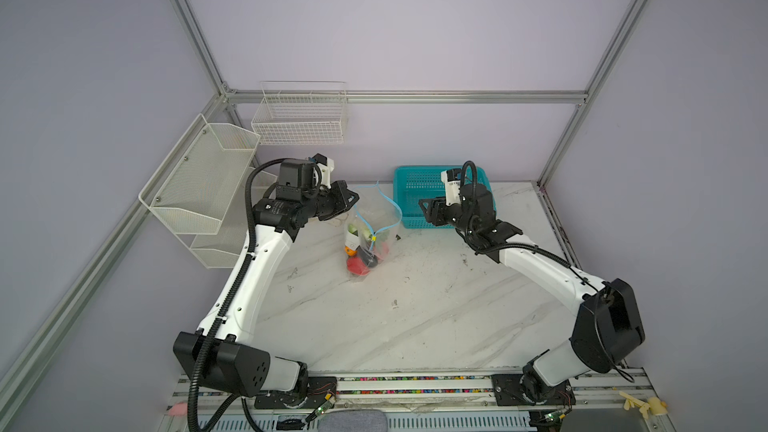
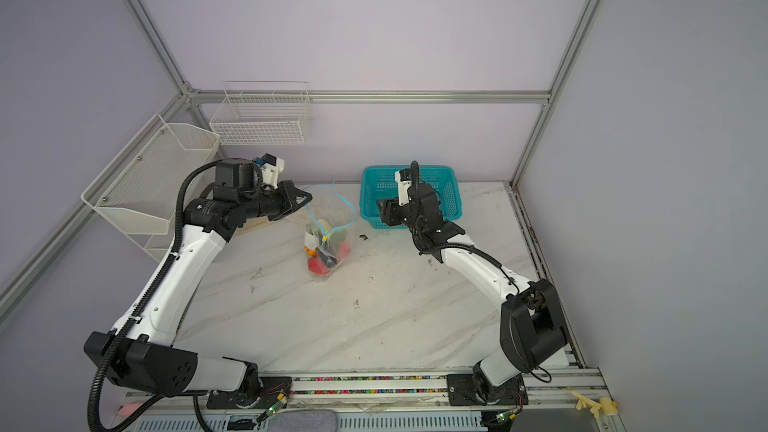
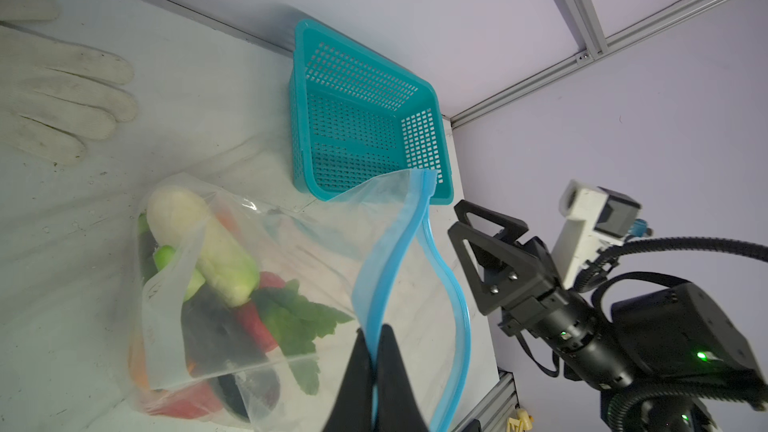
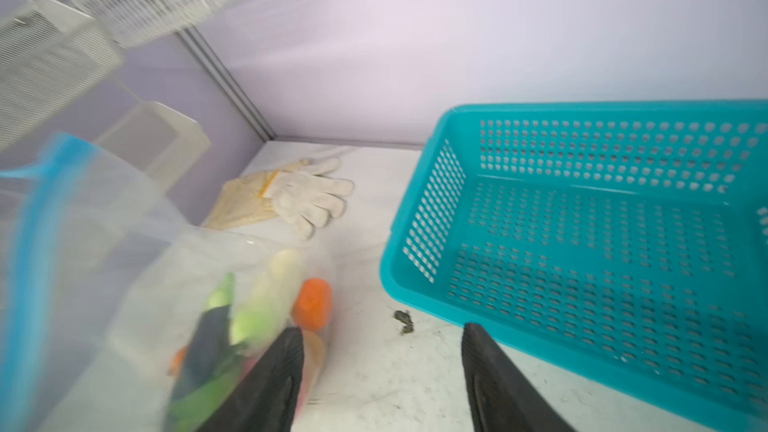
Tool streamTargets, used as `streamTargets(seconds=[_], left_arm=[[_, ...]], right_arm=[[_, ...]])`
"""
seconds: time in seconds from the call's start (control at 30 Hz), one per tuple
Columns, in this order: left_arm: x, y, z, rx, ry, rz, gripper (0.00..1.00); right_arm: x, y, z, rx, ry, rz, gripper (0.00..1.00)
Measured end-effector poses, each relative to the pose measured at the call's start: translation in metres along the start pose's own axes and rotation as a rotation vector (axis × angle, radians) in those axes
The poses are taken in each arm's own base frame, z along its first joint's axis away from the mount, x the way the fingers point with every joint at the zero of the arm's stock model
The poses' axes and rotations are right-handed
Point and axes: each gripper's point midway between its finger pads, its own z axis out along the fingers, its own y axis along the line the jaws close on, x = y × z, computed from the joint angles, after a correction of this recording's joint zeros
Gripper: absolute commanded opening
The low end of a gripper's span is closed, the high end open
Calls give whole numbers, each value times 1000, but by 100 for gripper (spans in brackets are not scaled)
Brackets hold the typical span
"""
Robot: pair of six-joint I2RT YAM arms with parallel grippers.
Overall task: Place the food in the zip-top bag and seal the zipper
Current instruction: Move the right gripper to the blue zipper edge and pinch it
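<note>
The clear zip-top bag (image 1: 376, 214) (image 2: 332, 218) stands mid-table with its mouth held up. The food (image 1: 359, 259) (image 2: 324, 259) lies inside at the bottom: a white radish (image 3: 208, 243), green leaves, red and dark pieces, and an orange piece (image 4: 313, 301). The light blue zipper (image 3: 390, 251) gapes open, and its yellow slider (image 1: 373, 238) sits low on the strip. My left gripper (image 3: 376, 338) (image 1: 353, 199) is shut on one side of the blue strip. My right gripper (image 4: 382, 334) (image 1: 426, 209) is open and empty, hovering between the bag and the basket.
A teal perforated basket (image 1: 415, 184) (image 4: 582, 222) stands empty at the back right. A white work glove (image 3: 58, 97) (image 4: 307, 197) lies behind the bag. White wire racks (image 1: 299, 118) and a mesh shelf (image 1: 199, 184) hang on the left walls.
</note>
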Motion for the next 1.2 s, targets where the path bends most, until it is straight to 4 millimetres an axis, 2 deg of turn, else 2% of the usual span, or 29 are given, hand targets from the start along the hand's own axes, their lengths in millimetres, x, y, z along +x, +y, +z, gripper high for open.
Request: streamTargets(seconds=[0.1, 0.2, 0.33, 0.57, 0.7, 0.83, 1.13, 1.2], left_arm=[[2, -2, 0, 10, 11, -2, 0], [3, -2, 0, 16, 17, -2, 0], [6, -1, 0, 13, 29, -7, 0], [8, -1, 0, 10, 35, -10, 0], [8, -1, 0, 10, 35, -10, 0], [8, 0, 0, 9, 37, -12, 0], [10, 0, -1, 7, 46, -5, 0], [11, 0, -1, 6, 51, -3, 0]], right_arm=[[-20, 27, -13, -106, -7, 34, 64], [-24, 46, -17, -199, 14, 91, 61], [-14, 66, -11, -279, 90, 164, 56], [13, 109, 0, -351, 225, 177, 55], [19, 128, 1, -371, 266, 158, 46], [26, 134, 4, -368, 299, 141, 33], [34, 126, 7, -322, 330, 131, 2], [34, 127, 7, -324, 331, 136, 0]])
